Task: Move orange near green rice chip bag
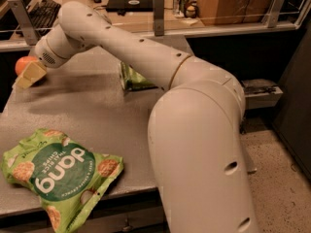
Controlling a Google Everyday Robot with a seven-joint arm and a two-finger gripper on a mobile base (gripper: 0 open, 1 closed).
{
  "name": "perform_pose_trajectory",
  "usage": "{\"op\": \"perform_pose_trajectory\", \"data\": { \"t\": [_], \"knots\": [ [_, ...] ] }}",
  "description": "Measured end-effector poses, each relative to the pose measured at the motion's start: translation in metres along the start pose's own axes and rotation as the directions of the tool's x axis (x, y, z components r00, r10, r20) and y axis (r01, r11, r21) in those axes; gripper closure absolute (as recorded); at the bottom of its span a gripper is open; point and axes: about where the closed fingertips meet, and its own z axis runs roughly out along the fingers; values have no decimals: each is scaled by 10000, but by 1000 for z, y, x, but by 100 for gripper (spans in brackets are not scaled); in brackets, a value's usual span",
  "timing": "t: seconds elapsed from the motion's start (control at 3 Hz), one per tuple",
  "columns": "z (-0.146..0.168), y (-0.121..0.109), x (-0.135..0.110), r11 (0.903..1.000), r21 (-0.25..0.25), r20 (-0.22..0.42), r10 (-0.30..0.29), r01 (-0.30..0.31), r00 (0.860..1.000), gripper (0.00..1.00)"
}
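One hand [29, 75], grip unclear, beside orange [22, 63]; green rice chip bag [58, 174] lies flat, logo upside-down.

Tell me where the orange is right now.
In the camera view the orange is at the far left edge of the table, just behind the gripper; the green rice chip bag lies apart from it at the near left corner.

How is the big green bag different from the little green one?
The green rice chip bag is larger than the small green bag. The big one shows a dark circle reading "dang"; the small one shows none. The big one lies in full view up front; the small one sits farther back, partly behind the arm. Both are green and on the table. The pincer is at the far left, by the orange.
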Motion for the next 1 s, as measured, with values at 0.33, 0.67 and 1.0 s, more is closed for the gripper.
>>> {"op": "perform_pose_trajectory", "data": {
  "t": [0.33,0.67,1.0],
  "knots": [
    [8,-3,1,9999,7,133,158,-159,9998,16],
    [10,-4,-2,9996,39,362,281,-283,9989,48],
    [7,-5,-3,9995,101,490,299,-304,9984,71]
  ]
}}
